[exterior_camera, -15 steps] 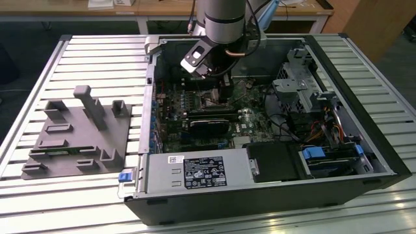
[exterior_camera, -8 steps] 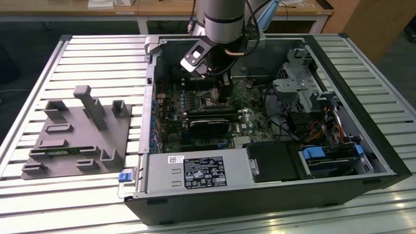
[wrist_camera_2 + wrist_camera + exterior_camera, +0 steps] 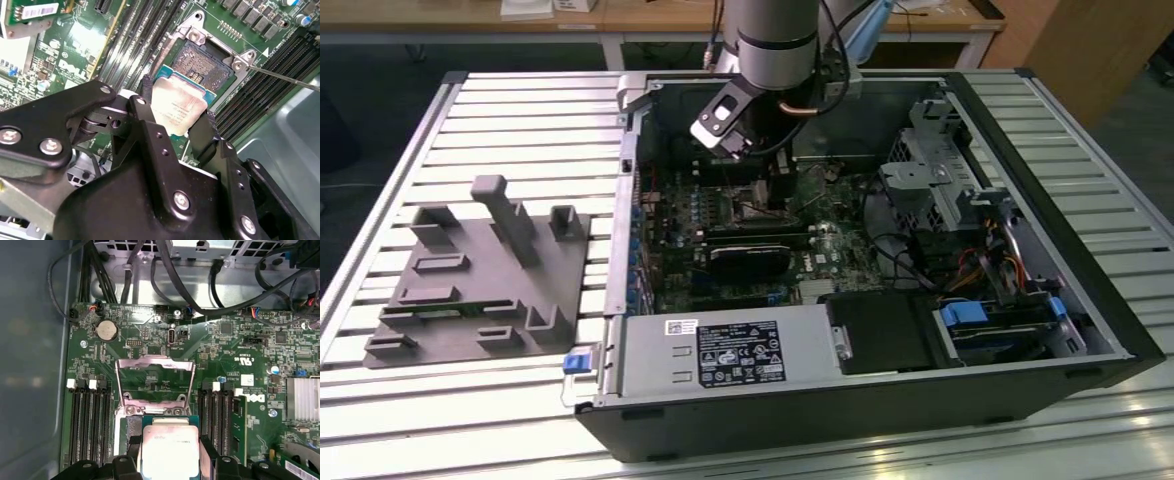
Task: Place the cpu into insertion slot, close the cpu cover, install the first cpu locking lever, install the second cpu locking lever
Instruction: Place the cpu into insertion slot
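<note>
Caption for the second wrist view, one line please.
End effector grips the cpu by opposite edges at the edge of the open insertion slot, contacts exposed.

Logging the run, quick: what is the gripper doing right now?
Gripper: shut on the cpu, one of its fingers on each of two opposite edges.

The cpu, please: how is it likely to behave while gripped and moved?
Probably stiff and light: the cpu looks thin, flat and metal-faced. It could slip, as the end effector pinches only two edges. Flat, so unlikely to roll.
</note>
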Robot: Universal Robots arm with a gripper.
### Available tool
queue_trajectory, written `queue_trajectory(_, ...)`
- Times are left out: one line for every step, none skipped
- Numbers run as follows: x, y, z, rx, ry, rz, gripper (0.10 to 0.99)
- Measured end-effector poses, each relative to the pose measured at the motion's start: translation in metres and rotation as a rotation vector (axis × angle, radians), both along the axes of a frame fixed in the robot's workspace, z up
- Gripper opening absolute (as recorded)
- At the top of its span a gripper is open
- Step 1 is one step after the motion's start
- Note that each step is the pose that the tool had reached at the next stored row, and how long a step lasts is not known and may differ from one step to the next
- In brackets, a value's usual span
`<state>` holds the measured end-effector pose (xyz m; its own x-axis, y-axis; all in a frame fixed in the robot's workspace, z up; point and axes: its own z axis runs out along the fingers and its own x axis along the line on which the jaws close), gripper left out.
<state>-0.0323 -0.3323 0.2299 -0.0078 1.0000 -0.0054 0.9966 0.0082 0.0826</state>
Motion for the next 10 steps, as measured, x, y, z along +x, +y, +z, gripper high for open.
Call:
queue_trajectory(-0.0006,0.0006,-0.0011,0.0,-0.0043,0.0,0.537)
queue_trajectory(-0.0011,0.001,-0.0021,-0.001,-0.0073,0.0,0.537)
queue_trajectory(-0.0018,0.0013,-0.0031,-0.001,-0.0095,0.0,0.537)
queue_trajectory(-0.0028,0.0017,-0.004,-0.003,-0.0109,0.0,0.537)
queue_trajectory(-0.0041,0.0023,-0.0048,-0.005,-0.0121,0.0,0.537)
queue_trajectory(-0.0057,0.0029,-0.0057,-0.006,-0.0133,0.0,0.537)
queue_trajectory(-0.0073,0.0036,-0.0065,-0.007,-0.0141,0.0,0.537)
queue_trajectory(-0.0085,0.0044,-0.0073,-0.008,-0.0147,0.0,0.537)
queue_trajectory(-0.0096,0.0052,-0.0081,-0.008,-0.0153,0.0,0.537)
queue_trajectory(-0.0106,0.0062,-0.0088,-0.009,-0.0158,0.0,0.537)
